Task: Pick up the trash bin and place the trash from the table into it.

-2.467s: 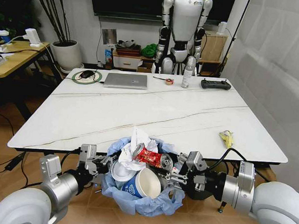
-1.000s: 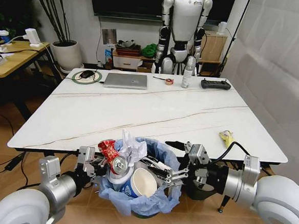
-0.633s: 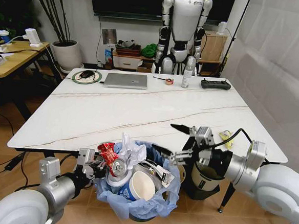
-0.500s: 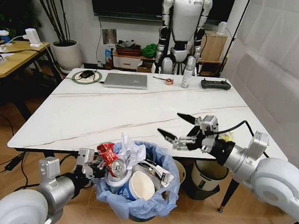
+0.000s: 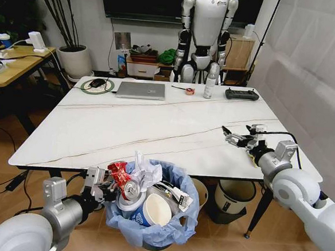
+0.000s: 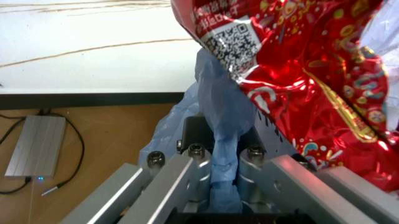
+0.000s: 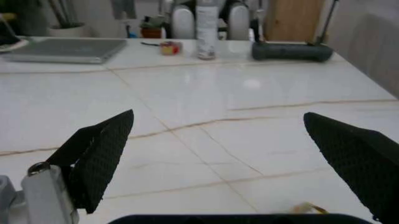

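The trash bin (image 5: 148, 230), lined with a crinkled light-blue bag, hangs below the table's near edge. It is heaped with trash: a crushed red can (image 5: 131, 187), a white tissue (image 5: 147, 171) and a paper cup (image 5: 156, 211). My left gripper (image 5: 101, 185) is shut on the bag's rim (image 6: 221, 186), beside the crushed red can (image 6: 311, 70). My right gripper (image 5: 236, 134) hovers open over the white table (image 5: 156, 125) near its right edge, fingers (image 7: 93, 149) spread wide. A small yellow scrap (image 7: 309, 207) lies just below it.
At the table's far side sit a laptop (image 5: 140, 89), a tape roll (image 5: 189, 91), a spray bottle (image 5: 209, 82) and a black remote (image 5: 242, 94). A humanoid robot (image 5: 207, 30) stands behind. Another bin (image 5: 231, 196) sits under the table's right side. A wooden desk (image 5: 16, 63) is far left.
My right gripper left the bin and swung right over the table, opening wide. The bin stayed hanging from my left gripper, and the crushed red can now sits on its left side.
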You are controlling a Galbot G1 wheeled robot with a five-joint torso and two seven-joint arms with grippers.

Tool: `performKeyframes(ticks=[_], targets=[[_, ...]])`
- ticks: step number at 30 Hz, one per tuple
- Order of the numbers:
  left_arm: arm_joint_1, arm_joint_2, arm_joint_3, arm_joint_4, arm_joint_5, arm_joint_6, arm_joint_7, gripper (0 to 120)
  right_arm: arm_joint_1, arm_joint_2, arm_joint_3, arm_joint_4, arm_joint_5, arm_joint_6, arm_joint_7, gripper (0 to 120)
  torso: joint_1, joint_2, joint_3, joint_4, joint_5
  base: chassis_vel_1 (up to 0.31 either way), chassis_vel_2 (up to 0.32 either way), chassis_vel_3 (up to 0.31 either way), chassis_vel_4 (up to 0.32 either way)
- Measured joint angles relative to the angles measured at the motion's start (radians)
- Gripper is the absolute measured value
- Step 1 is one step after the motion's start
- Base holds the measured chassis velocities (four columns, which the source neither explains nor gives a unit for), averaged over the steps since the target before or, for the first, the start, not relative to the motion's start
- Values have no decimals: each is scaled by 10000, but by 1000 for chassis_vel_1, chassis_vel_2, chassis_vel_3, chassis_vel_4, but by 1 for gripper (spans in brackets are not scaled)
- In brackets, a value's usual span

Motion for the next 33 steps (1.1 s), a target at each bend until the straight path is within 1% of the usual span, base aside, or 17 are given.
performKeyframes(ticks=[3,6,13,27,29,30,32,33], targets=[[-32,-25,-2,38,0,0,0,0,-227,15,184,-1,48,-162,219,100,0,0,0,0,2,0,0,0,0],[-97,-69,15,69,4,0,1,0,-683,200,482,131,454,-322,424,100,-1,0,-1,0,1,0,0,0,0],[-126,-78,26,96,5,-12,16,0,-1414,523,727,-21,389,-301,234,100,-1,0,-1,0,1,0,0,0,0],[-93,-115,-21,93,0,-36,33,0,-1381,669,640,-803,143,-135,-230,100,-1,0,-1,1,2,0,0,0,0],[-98,-129,-21,97,0,-39,35,0,-1376,692,627,-921,142,-93,-308,95,-1,0,-1,1,1,0,0,0,0],[-98,-129,-21,97,0,-39,35,0,-1376,692,627,-921,142,-93,-308,95,-1,0,-1,1,1,0,0,0,0],[-104,-137,-20,118,0,-42,37,0,-1352,698,612,-1069,143,-46,-393,86,-1,0,-1,1,2,0,0,0,0],[-105,-139,-19,122,0,-43,38,0,-1346,698,611,-1100,141,-35,-414,85,-1,0,-1,1,2,0,0,0,0]])
